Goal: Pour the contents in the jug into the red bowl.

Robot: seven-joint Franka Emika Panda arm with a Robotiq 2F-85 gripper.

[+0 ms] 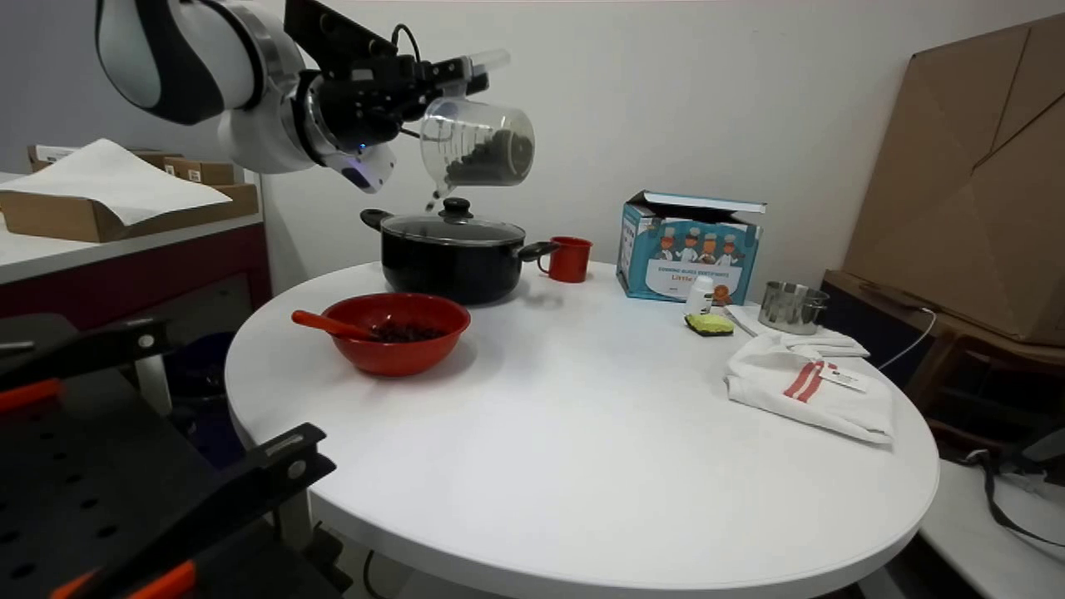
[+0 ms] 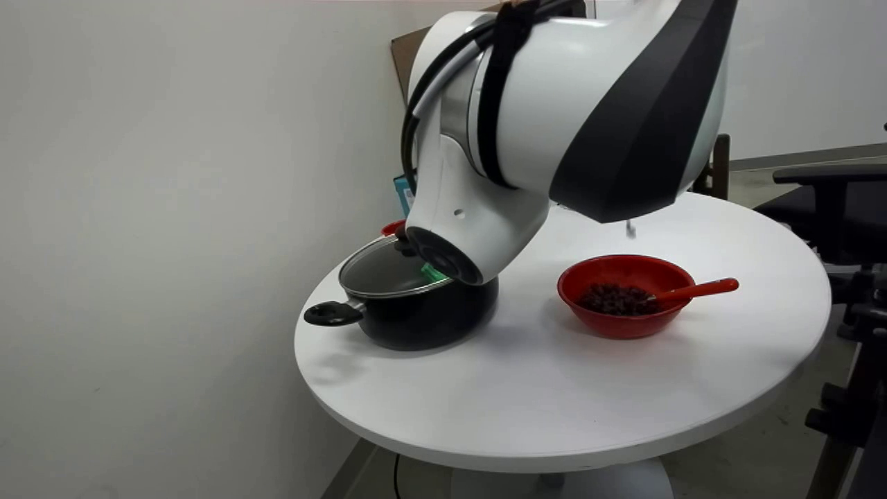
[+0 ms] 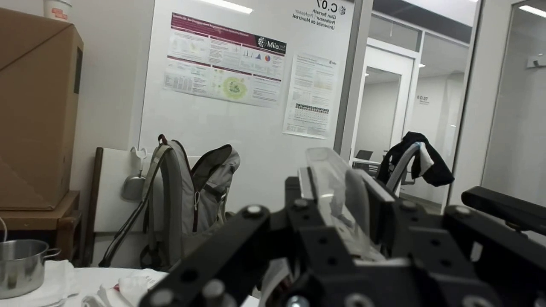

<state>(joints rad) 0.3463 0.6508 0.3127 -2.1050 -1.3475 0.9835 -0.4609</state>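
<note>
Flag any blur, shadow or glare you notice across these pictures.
Wrist view: fingers blurred, grey backpack crisper, a light strip glaring along the top edge; in an exterior view: contents hazy through the clear jug; in both exterior views: soft shadows on the white table beside the red bowl.

jug [image 1: 478,143]: clear plastic | red bowl [image 1: 399,358]: smooth | towel [image 1: 774,387]: matt cloth
</note>
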